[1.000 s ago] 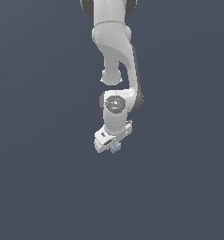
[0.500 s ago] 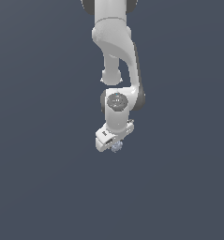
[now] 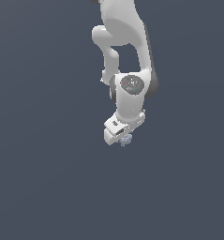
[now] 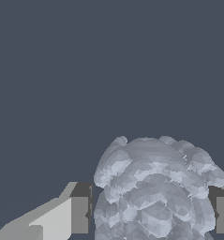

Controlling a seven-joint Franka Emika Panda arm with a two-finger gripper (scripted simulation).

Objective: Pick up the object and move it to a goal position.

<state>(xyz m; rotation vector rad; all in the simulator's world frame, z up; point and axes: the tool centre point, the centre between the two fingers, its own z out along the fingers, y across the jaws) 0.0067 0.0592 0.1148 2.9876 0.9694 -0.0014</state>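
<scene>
The object (image 3: 126, 139) is a tiny pale grey-blue bumpy lump, peeking out just under the white arm's hand in the exterior view. In the wrist view the object (image 4: 153, 190) fills the space between the two dark finger pads (image 4: 80, 213), which press against its sides. My gripper (image 3: 123, 139) is shut on it, hanging below the white wrist in mid-picture. The hand hides most of the fingers in the exterior view.
A plain dark grey-blue surface (image 3: 48, 178) spreads around the arm on all sides. The white arm (image 3: 125, 47) comes down from the top of the exterior view.
The arm and hand have shifted slightly, with the lump still held between the fingers; its place under the hand looks the same.
</scene>
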